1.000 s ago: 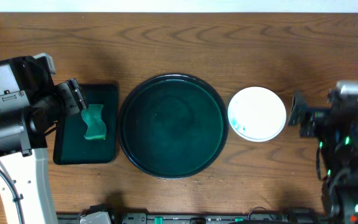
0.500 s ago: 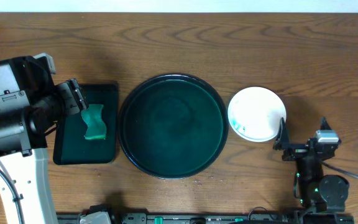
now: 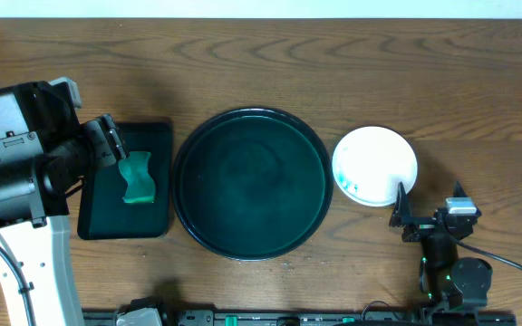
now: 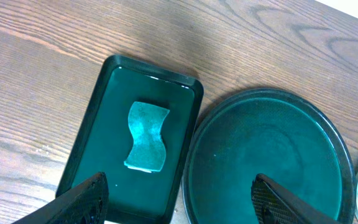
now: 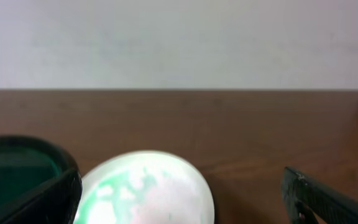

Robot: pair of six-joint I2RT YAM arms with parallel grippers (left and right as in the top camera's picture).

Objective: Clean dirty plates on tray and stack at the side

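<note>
The large round dark tray [image 3: 252, 184] lies mid-table with nothing on it; it also shows in the left wrist view [image 4: 266, 149] and the right wrist view [image 5: 17, 158]. A white plate [image 3: 375, 166] with a teal smear lies on the table just right of the tray. I cannot tell whether more plates lie under it. It also shows in the right wrist view [image 5: 145, 186]. My right gripper [image 3: 427, 215] [image 5: 185, 208] is open and empty, low, just in front of the plate. My left gripper [image 3: 113, 145] [image 4: 185, 202] is open and empty above the sponge tray.
A rectangular dark tray [image 3: 157, 217] [image 4: 98, 143] with a green sponge [image 3: 137, 177] [image 4: 146, 137] lies left of the round tray. The right arm's base sits at the front right edge of the table.
My right arm has drawn back from the right of the plate toward the front edge and now sits low in front of the plate. The left arm, tray and plate have not moved.
</note>
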